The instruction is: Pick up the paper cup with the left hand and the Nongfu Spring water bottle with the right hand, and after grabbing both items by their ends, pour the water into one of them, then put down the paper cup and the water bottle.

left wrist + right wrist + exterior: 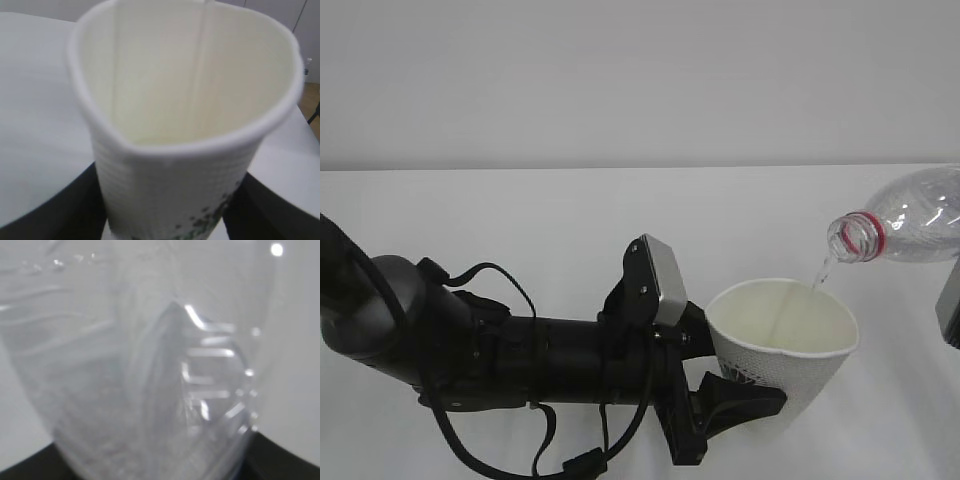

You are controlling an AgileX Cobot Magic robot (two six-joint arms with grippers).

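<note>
My left gripper [735, 400] is shut on the lower part of the white paper cup [785, 340], which it holds upright just above the table. In the left wrist view the cup [190, 125] fills the frame, cream inside, with a black finger [50, 210] on each side. The clear Nongfu Spring water bottle [910, 225] is tilted at the upper right, its red-ringed mouth pointing down-left. A thin stream of water [823, 270] falls from the mouth into the cup. My right gripper [155, 467] is shut on the bottle [150, 365], whose ribbed plastic fills that view.
The white table [520, 230] runs back to a pale wall [620, 80]. The bulky left arm [470, 340] and its cables lie across the front left. A dark part of the right hand [950, 300] shows at the right edge.
</note>
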